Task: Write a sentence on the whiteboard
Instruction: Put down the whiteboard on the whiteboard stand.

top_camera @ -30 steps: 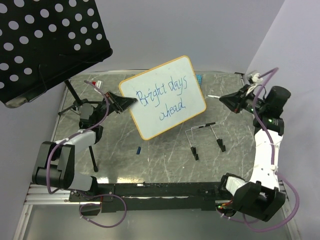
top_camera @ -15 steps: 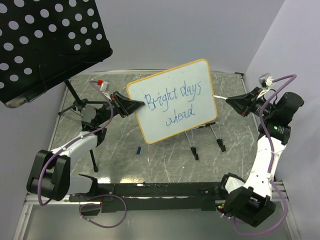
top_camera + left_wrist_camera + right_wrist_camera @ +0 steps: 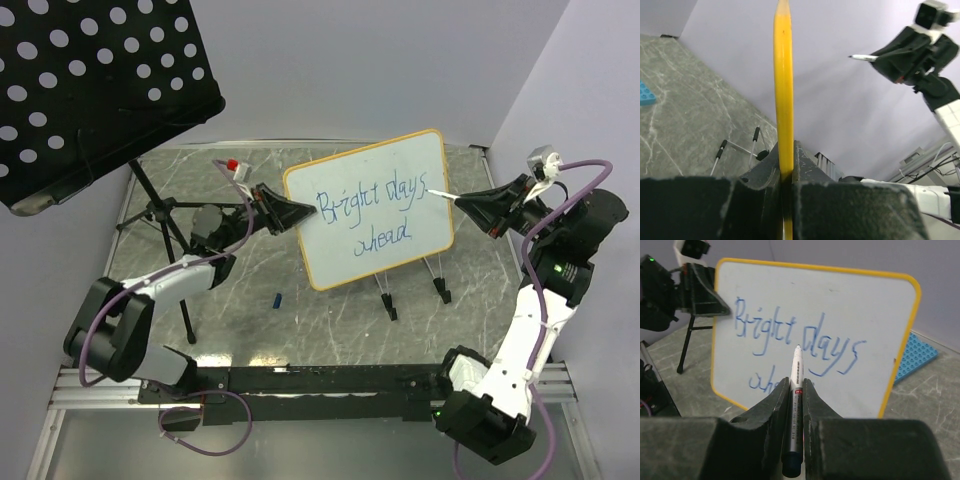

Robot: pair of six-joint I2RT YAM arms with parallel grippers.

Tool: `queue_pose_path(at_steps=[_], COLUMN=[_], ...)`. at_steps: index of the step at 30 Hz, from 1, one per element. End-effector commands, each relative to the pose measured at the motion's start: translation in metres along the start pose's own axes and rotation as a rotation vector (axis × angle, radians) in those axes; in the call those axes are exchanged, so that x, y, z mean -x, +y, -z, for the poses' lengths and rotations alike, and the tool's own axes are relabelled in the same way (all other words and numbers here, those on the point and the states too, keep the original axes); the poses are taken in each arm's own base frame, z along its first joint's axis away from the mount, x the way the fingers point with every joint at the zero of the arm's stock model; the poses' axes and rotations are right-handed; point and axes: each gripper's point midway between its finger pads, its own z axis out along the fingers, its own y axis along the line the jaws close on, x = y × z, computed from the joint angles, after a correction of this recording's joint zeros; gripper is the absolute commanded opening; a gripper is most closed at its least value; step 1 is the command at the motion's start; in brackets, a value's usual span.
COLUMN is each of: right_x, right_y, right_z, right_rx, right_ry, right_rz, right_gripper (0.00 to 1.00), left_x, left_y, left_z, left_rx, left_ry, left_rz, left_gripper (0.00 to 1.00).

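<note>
Hold whiteboard (image 3: 372, 217) with left gripper (image 3: 300, 212) pinched on its nine o'clock rim; draw marker (image 3: 445, 196), clamped in right gripper (image 3: 468, 203), off toward three o'clock, sparing the sentence (image 3: 383, 238).

a tally of the worktop (image 3: 230, 290)
one whiteboard (image 3: 338, 258), three blue words (image 3: 342, 203) in two lines, one marker (image 3: 797, 365), one left end effector (image 3: 298, 213), one right end effector (image 3: 468, 203), one blue studded plate (image 3: 915, 357), one perforated black stand (image 3: 90, 80), one small blue piece (image 3: 277, 298).
</note>
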Motion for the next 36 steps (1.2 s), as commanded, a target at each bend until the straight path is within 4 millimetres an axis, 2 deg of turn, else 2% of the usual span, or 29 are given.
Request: queue_pose_path(at_steps=[1,5,6,12,17,21,28,36], right_x=[0.022,0.026,0.027,0.022,0.016,0.010,0.001,-0.010], right_y=[0.021,0.021,0.019,0.011,0.007,0.002,-0.004,-0.008], right_z=[0.003,0.002,0.002,0.001,0.001,0.000,-0.003,-0.007], right_rx=[0.064,0.070,0.069,0.053,0.034,0.023,0.015,0.014], right_ry=[-0.010,-0.011,-0.011,0.000,0.006,0.014,0.024,0.037], right_rz=[0.054,0.016,0.008,-0.037,-0.061,-0.083,-0.112,-0.146], right_gripper=[0.00,0.00,0.00,0.00,0.00,0.00,0.00,0.00], left_x=[0.046,0.029,0.019,-0.005,-0.006,-0.015,-0.023,-0.047], left_y=[-0.043,-0.043,-0.043,-0.039,-0.032,-0.024,-0.014,-0.015], left_z=[-0.020,-0.029,-0.033,-0.047,-0.056,-0.064,-0.063,-0.067], left_rx=[-0.138,-0.162,-0.170,-0.174,-0.183,-0.173,-0.156,-0.152], left_ry=[-0.202,-0.204,-0.189,-0.196,-0.208,-0.189,-0.214,-0.217], left_rz=[-0.120,-0.079,-0.062,-0.053,-0.083,-0.118,-0.153,-0.177], left_gripper=[0.01,0.01,0.01,0.01,0.01,0.01,0.01,0.01])
